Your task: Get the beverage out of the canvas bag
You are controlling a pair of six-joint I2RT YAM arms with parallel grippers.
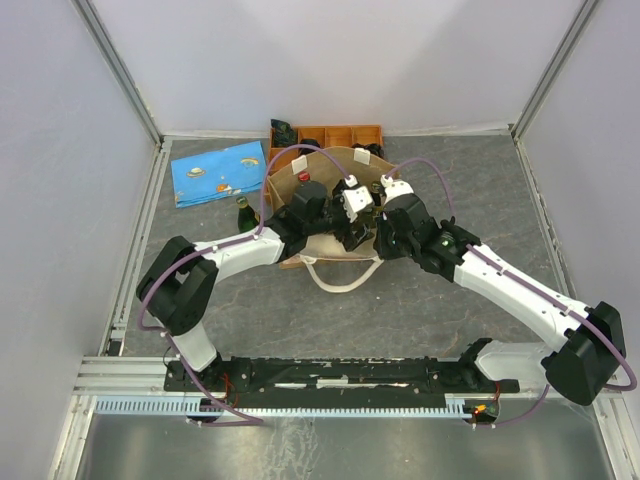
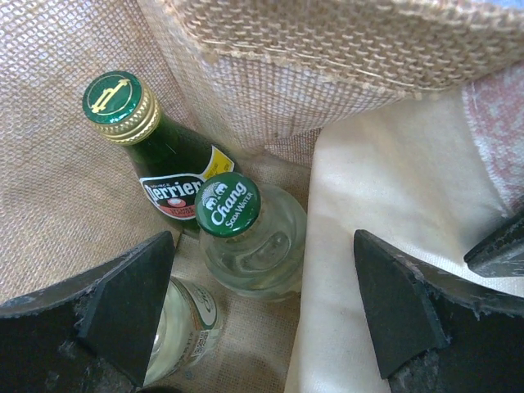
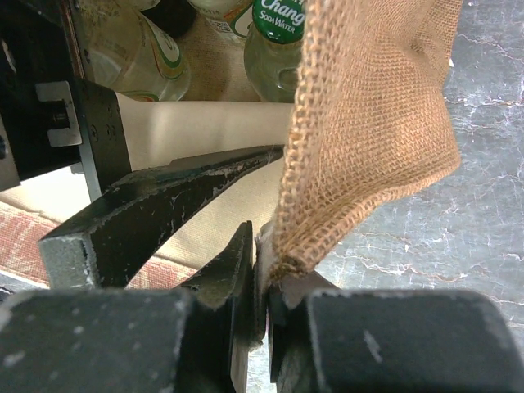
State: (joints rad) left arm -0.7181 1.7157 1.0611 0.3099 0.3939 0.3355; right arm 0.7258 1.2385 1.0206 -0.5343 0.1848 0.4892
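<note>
Beverages inside the canvas bag (image 1: 330,168) on the bench (image 1: 450,185).
The Chang soda-water bottle (image 2: 246,241) is seen between the widely parted left fingers (image 2: 393,311), which hold nothing. A green Perrier bottle (image 2: 164,155) is leaned just beside it, and a clear bottle (image 2: 187,327) is partly hidden. The bag's woven rim is pinched tight by the right fingers (image 3: 237,270).

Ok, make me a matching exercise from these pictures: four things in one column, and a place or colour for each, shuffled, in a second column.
Column one:
1 Perrier bottle
2 Chang bottle
3 blue pouch
4 orange tray

Column two:
A clear glass, inside the canvas bag
B flat on the table, left of the bag
C on the far side of the bag
D dark green glass, inside the bag

Pairs: 1-D, 2-A, 3-B, 4-C
</note>
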